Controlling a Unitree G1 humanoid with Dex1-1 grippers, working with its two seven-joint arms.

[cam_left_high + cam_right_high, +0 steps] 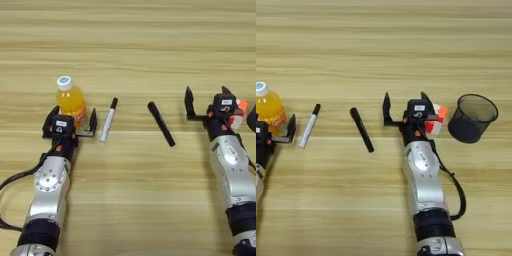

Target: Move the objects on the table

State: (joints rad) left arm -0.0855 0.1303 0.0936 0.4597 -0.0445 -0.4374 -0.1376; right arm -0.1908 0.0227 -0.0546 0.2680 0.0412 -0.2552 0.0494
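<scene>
An orange-juice bottle (70,97) with a white cap stands upright at the left of the table (130,45). My left gripper (71,122) is open, with a finger on each side of the bottle's lower part and gaps to both. A white marker with a black cap (108,120) lies just right of it. An all-black marker (161,123) lies slanted in the middle. My right gripper (406,104) is open and holds nothing, just right of that marker. The puzzle cube (438,117) sits against the outer right side of the gripper, partly hidden by it.
A black mesh cup (472,119) stands upright to the right of the cube. Both silver forearms reach in from the near edge, each trailing a black cable.
</scene>
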